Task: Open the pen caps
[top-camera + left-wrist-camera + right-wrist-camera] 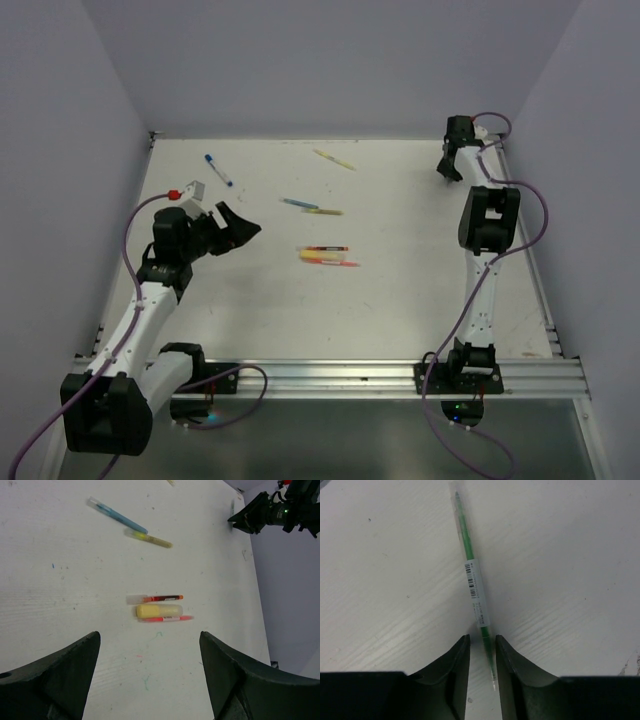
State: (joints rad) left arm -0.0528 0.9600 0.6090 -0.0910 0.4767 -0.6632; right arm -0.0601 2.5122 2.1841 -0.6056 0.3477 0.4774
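While the left gripper hangs spread wide near the yellow pen, a red pen and a pink pen lie just beside that pen; well apart from it, the right gripper has its fingers narrowly either side of a green pen, grip impossible to tell.

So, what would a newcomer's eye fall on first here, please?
The right gripper, at the far right corner of the table, has its jaws narrowly astride a green pen, slim gaps either side. The left gripper hangs wide open on the left, facing a yellow pen between a red pen and a pink pen.
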